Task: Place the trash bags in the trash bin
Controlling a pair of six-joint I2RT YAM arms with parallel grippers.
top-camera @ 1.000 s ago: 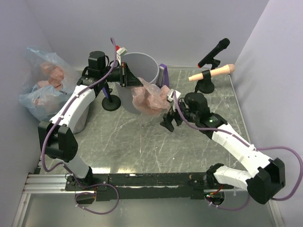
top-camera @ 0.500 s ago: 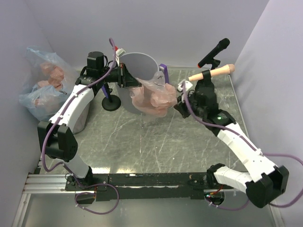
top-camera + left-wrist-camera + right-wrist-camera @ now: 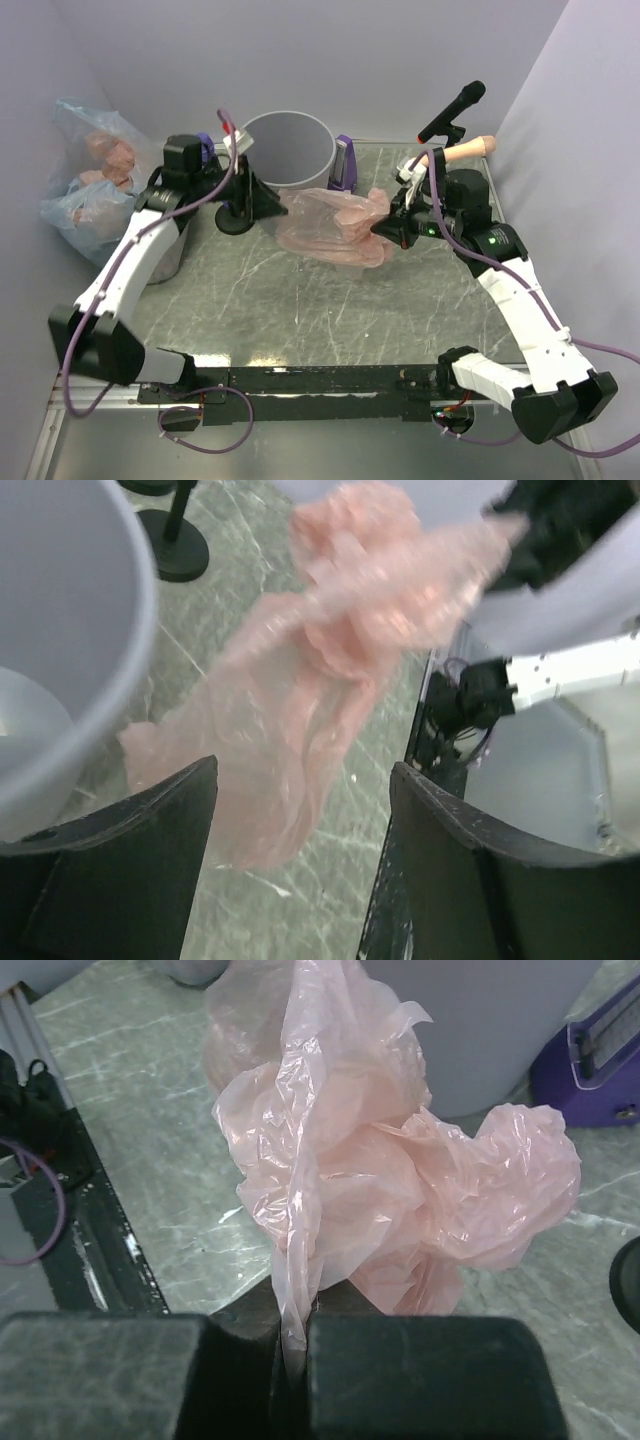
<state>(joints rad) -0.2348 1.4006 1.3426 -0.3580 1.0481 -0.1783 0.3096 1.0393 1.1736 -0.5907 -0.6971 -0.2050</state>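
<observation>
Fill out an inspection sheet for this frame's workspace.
Surface: grey marbled table, scratched.
Job's things: trash bin upright at the back; pink trash bag held in front of it, not inside.
Clutter: purple box; microphone on a stand; black stand; clear sack with pink contents, far left.
Claws: left claw open beside the bag; right claw shut on the bag.
Cables: purple cable along each arm.
Surroundings: lilac walls.
</observation>
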